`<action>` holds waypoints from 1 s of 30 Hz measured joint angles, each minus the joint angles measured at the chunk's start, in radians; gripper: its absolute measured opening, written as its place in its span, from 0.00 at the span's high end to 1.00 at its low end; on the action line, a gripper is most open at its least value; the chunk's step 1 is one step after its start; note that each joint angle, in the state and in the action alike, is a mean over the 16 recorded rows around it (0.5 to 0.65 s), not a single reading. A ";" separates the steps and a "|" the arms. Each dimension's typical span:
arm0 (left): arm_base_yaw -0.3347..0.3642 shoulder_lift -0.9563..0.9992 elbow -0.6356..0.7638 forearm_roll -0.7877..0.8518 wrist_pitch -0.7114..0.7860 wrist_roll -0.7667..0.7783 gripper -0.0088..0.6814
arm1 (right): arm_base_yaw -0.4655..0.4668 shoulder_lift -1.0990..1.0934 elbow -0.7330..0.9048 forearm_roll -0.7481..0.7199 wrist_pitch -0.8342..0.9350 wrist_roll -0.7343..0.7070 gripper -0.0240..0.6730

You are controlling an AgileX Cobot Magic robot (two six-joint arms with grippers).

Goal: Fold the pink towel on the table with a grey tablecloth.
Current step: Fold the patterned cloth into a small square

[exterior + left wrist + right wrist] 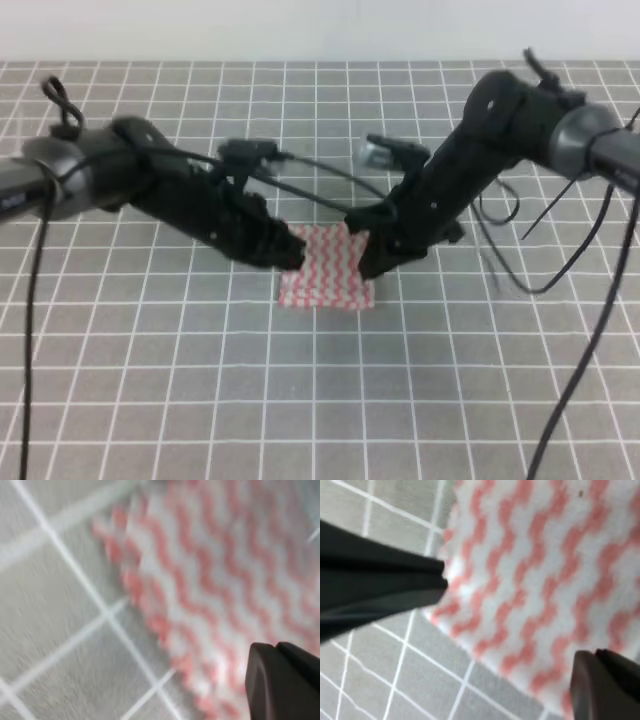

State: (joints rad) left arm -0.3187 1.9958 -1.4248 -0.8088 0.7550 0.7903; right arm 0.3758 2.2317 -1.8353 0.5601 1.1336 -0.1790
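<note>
The pink towel (328, 276) lies flat on the table with a grey tablecloth (320, 400), near the middle. My left gripper (288, 250) is low over the towel's far left corner. In the blurred left wrist view only one dark finger (282, 682) shows, above the towel (215, 580), with nothing beside it. My right gripper (368, 262) is down at the far right corner. In the right wrist view, that gripper (512, 625) stands open, its fingers (380, 597) wide apart on either side of a corner of the towel (540, 560).
Black cables (520, 250) hang from the right arm over the tablecloth. A loose cable (320, 190) runs between the two arms behind the towel. The white grid lines cover the whole cloth.
</note>
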 joint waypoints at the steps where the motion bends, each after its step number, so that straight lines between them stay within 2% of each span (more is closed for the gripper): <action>1: 0.000 -0.015 0.004 0.000 -0.010 0.002 0.99 | -0.001 -0.010 0.000 -0.013 0.000 0.003 0.97; 7: -0.001 -0.136 0.068 -0.004 -0.097 0.014 0.99 | -0.013 -0.087 0.018 -0.089 0.002 0.022 0.97; 14: -0.001 -0.317 0.221 -0.034 -0.242 0.043 0.99 | -0.027 -0.200 0.106 -0.142 -0.041 0.034 0.97; 23: -0.001 -0.627 0.495 -0.146 -0.462 0.127 0.99 | -0.030 -0.433 0.348 -0.125 -0.233 0.021 0.97; 30: -0.001 -0.924 0.704 -0.215 -0.562 0.191 0.99 | -0.030 -0.663 0.563 -0.070 -0.423 -0.013 0.97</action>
State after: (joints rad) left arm -0.3196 1.0722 -0.7205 -1.0240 0.1929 0.9813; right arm 0.3460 1.5684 -1.2722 0.4896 0.7105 -0.1921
